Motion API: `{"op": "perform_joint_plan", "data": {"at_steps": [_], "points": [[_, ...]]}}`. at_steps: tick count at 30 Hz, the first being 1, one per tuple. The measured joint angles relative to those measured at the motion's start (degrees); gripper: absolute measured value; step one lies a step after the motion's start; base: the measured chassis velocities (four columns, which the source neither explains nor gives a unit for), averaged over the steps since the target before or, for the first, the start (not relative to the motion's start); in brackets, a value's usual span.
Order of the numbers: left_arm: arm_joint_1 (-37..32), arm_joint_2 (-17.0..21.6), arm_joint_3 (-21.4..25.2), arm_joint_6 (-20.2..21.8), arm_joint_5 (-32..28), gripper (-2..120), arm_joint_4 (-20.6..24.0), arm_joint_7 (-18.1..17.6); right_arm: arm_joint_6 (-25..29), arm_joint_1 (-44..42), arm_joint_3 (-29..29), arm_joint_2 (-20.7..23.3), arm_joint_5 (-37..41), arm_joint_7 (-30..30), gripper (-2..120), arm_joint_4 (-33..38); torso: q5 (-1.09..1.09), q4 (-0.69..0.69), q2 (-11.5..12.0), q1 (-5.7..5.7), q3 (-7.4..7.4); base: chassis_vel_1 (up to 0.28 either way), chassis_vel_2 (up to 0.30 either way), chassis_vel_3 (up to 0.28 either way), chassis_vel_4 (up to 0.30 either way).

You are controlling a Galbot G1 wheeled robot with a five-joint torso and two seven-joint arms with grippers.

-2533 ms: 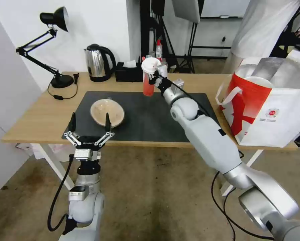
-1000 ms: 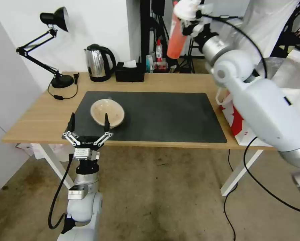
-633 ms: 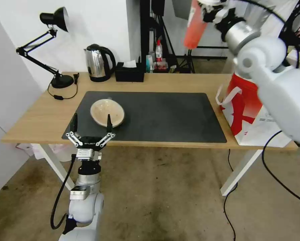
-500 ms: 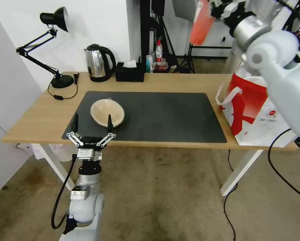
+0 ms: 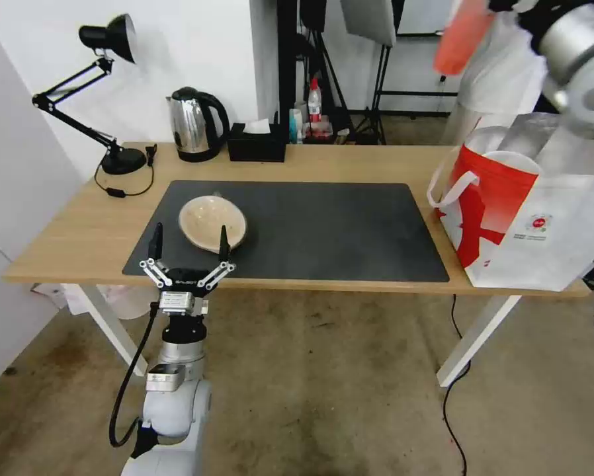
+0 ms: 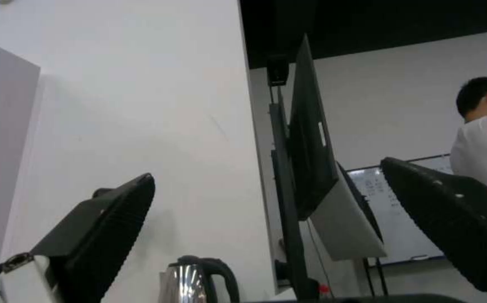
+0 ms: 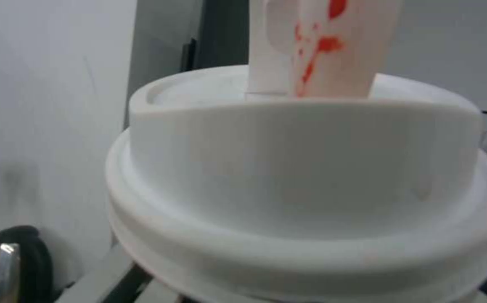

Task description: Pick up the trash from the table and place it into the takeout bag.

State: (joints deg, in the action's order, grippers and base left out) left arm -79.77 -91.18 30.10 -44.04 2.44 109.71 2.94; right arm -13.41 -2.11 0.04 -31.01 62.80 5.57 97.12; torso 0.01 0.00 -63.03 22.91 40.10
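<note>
Red drink cup point(image 5: 461, 36) sits high in the air at the top of the head view, tilted, above and behind the takeout bag point(image 5: 528, 211). Right arm point(image 5: 578, 63) reaches up beside it; the gripper itself is cut off by the picture's edge, so its fingers cannot be told from there. Right wrist view looks down on the cup's white lid point(image 7: 305, 185) at close range, with a red-stained white straw point(image 7: 325, 46) rising from it; dark gripper parts peek from under the lid's rim, and the cup hangs clear of any surface, so the grip on it reads as closed.

Takeout bag stands open on the right end of the table point(image 5: 79, 231), foil lining showing, white strap handle drooping over its left side.

Shallow beige bowl point(image 5: 212, 223) rests on the left part of the dark grey mat point(image 5: 323, 231).

Left gripper point(image 5: 188, 254) hovers at the near table edge, just before the bowl, fingers spread wide and pointing up, nothing between them.

Kettle point(image 5: 192, 124), black tissue box point(image 5: 257, 145) and desk lamp point(image 5: 105, 86) stand along the table's far side.
</note>
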Motion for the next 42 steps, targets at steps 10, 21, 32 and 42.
{"op": "perform_joint_plan", "data": {"at_steps": [10,21,32,42], "points": [[0.1,0.0,-0.76,0.03,0.09,100,-0.23,-0.01,0.07,-10.87,9.92,6.88,0.79,-2.09,2,2.08,0.01,0.0,0.0,0.0,0.0,0.0,0.0,0.0,0.0],[0.28,0.0,-1.3,0.13,0.19,100,-0.51,-0.02,0.45,-22.9,20.13,9.26,0.41,-4.15,2,3.28,0.01,0.0,0.0,0.0,0.01,0.0,0.0,0.0,0.0],[0.27,0.0,-1.2,0.14,0.17,100,-0.53,-0.01,1.99,-30.13,26.02,9.83,-1.26,-5.6,2,3.52,-0.01,0.01,0.0,0.01,0.01,0.0,0.0,0.0,0.0],[-0.22,0.04,-0.5,0.12,-0.14,100,0.21,-0.06,2.57,-33.08,26.93,8.88,-2.93,-6.15,2,2.84,-0.01,0.01,0.0,0.02,0.01,0.0,0.0,0.0,0.0]]}}
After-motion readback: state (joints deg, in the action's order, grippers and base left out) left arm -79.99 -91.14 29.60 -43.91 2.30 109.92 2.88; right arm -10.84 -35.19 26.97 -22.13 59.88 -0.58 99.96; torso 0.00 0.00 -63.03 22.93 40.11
